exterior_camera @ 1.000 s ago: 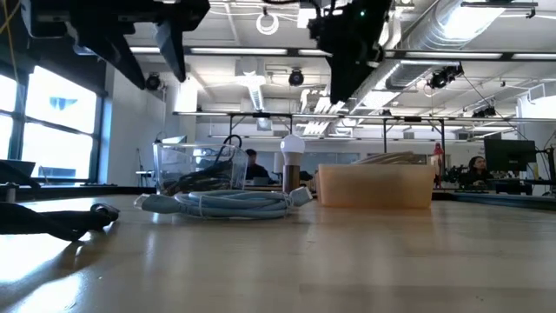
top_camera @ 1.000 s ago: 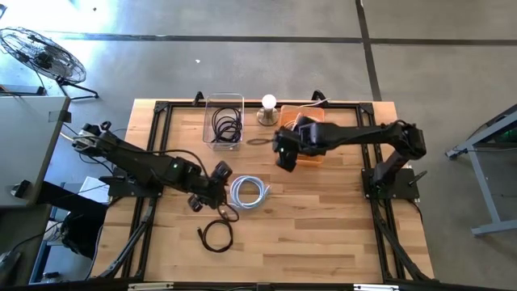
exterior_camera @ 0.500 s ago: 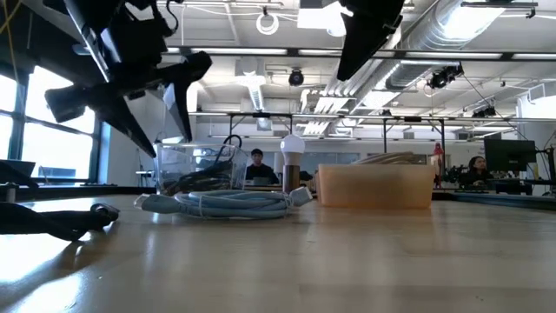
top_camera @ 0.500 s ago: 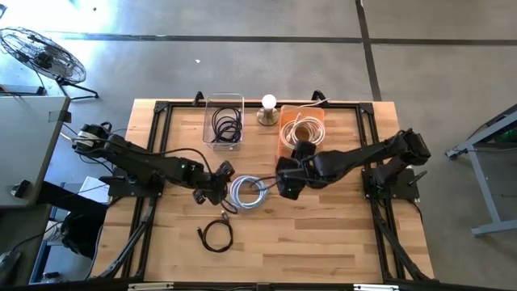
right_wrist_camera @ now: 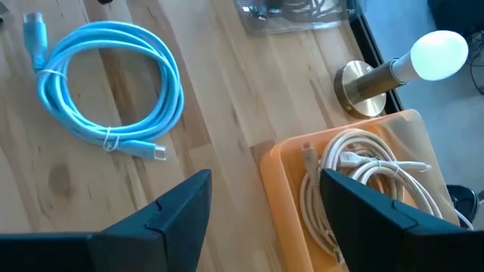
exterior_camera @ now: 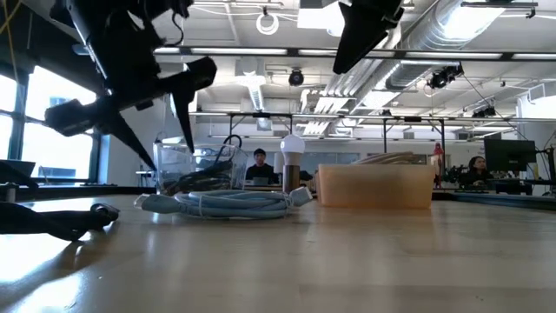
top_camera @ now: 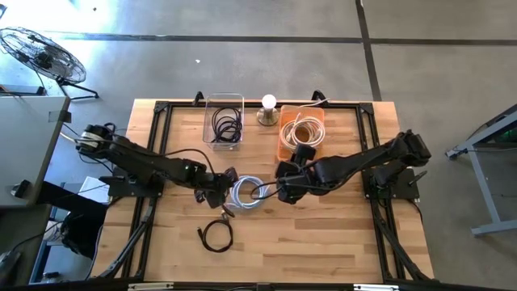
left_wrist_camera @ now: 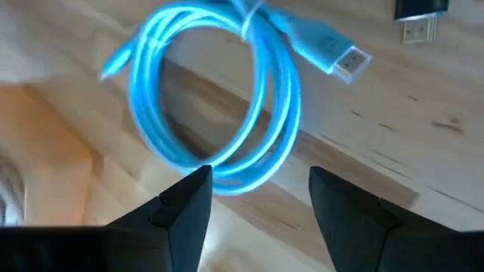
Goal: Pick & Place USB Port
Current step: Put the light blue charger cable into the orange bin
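At the near edge of the table, a coiled black cable (top_camera: 216, 235) lies loose at about six o'clock from my left gripper (top_camera: 222, 188); I take it for another piece waiting its turn, not my concern now. My left gripper hangs low over the wood with its fingers (left_wrist_camera: 185, 211) spread wide and nothing between them. I hold them apart like that, I judge, so the coil can pass between them once I drop.

The thing I am after, the light blue USB cable (top_camera: 248, 192), lies coiled flat on the table, tied into a loop so it can be lifted as one bundle. In the high view it sits at three o'clock from my left gripper, just beside it, its nearest strands close under my fingertips. From my left wrist the loop fills the space ahead of the open jaws, its silver plug (left_wrist_camera: 349, 63) pointing away.

On the far side of the coil, at its three o'clock, my right gripper (top_camera: 283, 187) hovers above the table, fingers apart and empty, near the coil but not touching it.

Farther back stand the orange bin (top_camera: 285, 144) holding a white cable (right_wrist_camera: 355, 177), the clear bin (top_camera: 208, 109) with black cables, and a lamp (top_camera: 268, 107) between them at the back edge. The bins look like sorting places, so the blue coil probably belongs in one.
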